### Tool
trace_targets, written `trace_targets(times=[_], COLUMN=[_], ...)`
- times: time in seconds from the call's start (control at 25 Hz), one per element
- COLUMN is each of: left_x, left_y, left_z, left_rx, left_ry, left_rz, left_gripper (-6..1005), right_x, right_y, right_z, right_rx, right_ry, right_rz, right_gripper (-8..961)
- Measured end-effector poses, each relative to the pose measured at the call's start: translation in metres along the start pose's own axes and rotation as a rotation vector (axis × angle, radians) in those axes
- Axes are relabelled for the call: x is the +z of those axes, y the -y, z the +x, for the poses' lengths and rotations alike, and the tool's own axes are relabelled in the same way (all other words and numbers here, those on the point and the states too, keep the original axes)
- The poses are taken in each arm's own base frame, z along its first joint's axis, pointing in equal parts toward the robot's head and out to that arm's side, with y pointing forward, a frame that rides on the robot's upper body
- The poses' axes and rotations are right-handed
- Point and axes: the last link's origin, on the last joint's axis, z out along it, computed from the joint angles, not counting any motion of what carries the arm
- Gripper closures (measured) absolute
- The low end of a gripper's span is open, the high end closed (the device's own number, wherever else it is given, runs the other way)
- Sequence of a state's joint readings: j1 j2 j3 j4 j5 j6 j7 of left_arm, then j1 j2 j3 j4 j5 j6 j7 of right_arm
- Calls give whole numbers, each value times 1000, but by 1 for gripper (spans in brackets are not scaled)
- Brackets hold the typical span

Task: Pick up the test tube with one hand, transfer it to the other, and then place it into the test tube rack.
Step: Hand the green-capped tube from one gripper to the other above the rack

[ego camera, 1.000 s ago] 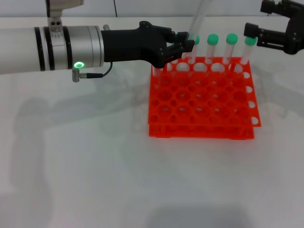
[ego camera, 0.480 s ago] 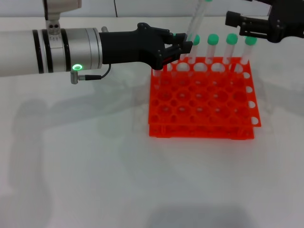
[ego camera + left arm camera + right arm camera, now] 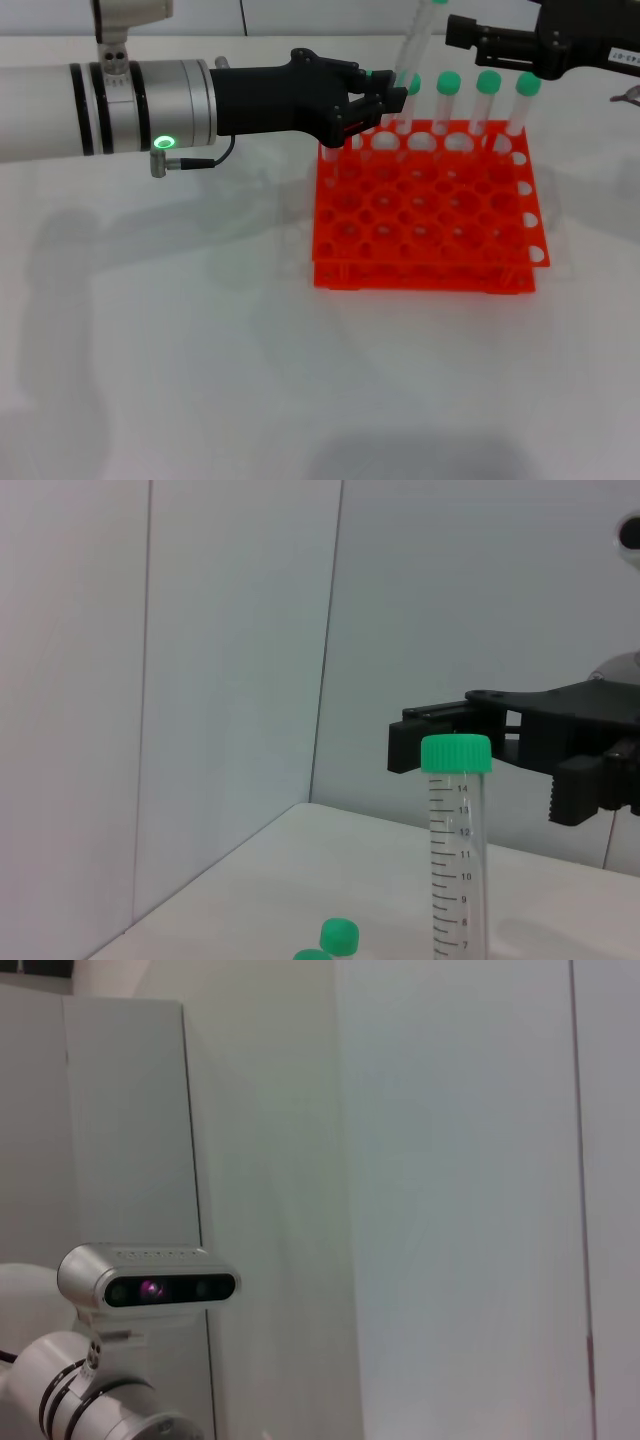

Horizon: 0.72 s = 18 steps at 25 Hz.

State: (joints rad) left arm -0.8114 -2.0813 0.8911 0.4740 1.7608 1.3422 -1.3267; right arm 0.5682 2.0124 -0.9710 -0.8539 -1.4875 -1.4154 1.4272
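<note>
My left gripper [image 3: 385, 98] is shut on the lower part of a clear test tube [image 3: 412, 45]. It holds the tube slightly tilted above the back left corner of the orange-red rack [image 3: 425, 215]. The tube's top runs out of the head view. The left wrist view shows its green cap [image 3: 456, 754]. My right gripper [image 3: 465, 33] is open, level with the tube's upper part and a little to its right. Its black fingers [image 3: 530, 725] show just behind the cap in the left wrist view, apart from it.
Several other green-capped tubes [image 3: 488, 100] stand in the rack's back row, right beside the held tube. Two of their caps [image 3: 340, 935] show low in the left wrist view. The right wrist view shows only part of my left arm with its wrist camera [image 3: 148, 1280] and a wall.
My right gripper has moved left, from beyond the rack's right side to close beside the held tube's upper part. My left gripper and the tube have stayed almost still.
</note>
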Motion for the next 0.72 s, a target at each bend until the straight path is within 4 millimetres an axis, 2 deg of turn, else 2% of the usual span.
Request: trace_targets(times=[0.72], left_x=[3], left_y=[-3], left_z=[-3], left_rx=[-7], left_ry=[9], left_rz=[-15], left_gripper=[805], right_x=[13], right_y=[-3], right_z=[1], right_rx=[11], right_ry=[-11], right_rz=[-39], right_gripper=[231])
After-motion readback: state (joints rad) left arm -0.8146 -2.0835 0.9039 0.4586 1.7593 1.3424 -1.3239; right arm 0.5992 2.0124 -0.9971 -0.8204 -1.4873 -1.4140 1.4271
